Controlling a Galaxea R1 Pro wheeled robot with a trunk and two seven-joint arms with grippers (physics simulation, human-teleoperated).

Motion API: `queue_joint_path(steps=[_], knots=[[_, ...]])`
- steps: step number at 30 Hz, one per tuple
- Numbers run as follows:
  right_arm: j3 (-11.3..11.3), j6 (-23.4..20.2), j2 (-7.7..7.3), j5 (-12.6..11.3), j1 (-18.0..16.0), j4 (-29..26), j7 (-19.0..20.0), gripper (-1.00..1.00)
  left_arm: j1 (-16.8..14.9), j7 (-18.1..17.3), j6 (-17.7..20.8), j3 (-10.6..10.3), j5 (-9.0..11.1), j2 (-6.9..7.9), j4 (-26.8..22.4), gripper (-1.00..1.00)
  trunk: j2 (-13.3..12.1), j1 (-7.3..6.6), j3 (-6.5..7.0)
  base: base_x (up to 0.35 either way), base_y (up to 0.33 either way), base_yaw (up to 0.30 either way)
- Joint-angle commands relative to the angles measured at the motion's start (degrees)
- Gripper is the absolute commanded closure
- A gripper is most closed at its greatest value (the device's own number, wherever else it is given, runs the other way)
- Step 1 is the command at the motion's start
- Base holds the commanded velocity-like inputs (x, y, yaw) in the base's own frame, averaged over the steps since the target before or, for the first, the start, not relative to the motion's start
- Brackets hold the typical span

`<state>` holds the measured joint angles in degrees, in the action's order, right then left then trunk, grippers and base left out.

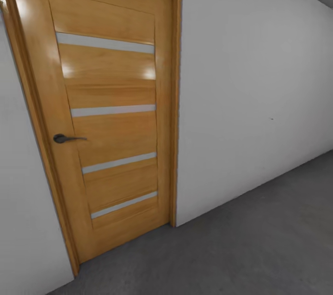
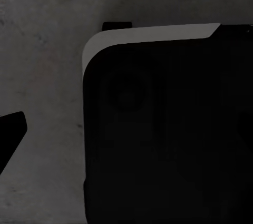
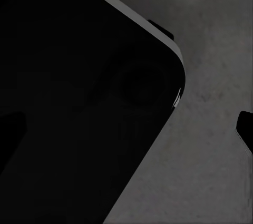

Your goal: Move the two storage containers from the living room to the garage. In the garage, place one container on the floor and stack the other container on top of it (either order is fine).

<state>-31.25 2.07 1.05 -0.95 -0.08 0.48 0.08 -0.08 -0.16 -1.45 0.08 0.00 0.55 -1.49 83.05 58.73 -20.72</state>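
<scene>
The robot's black base (image 2: 168,129) looms over the floor (image 1: 259,239) by a wooden door (image 1: 111,114); hand states unclear.

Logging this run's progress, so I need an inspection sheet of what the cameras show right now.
Surface: rough dark grey floor, bare where seen.
Job's things: nothing seen.
Clutter: nothing seen.
Hands: dark fingertip at the left wrist view's edge and another fingertip in the right wrist view; open or shut cannot be told.
Cables: nothing seen.
Surroundings: closed wooden door with pale strips and dark handle, set in a pale wall; black robot body below the wrists.
</scene>
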Motion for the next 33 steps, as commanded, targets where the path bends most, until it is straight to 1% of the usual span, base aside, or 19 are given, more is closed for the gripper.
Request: queue_joint_path(steps=[1,33], knots=[[-0.13,0.22,0.01,-0.10,-0.01,0.05,0.01,-1.00,-0.01,-0.02,-0.13,0.01,0.00,-0.01,-0.01,-1.00,0.03,0.00,-0.04,0.000,0.000,0.273],[-0.13,0.22,0.01,-0.10,-0.01,0.05,0.01,-1.00,-0.01,-0.02,-0.13,0.01,0.00,0.00,-0.01,-1.00,0.03,0.00,-0.04,0.000,0.000,0.273]])
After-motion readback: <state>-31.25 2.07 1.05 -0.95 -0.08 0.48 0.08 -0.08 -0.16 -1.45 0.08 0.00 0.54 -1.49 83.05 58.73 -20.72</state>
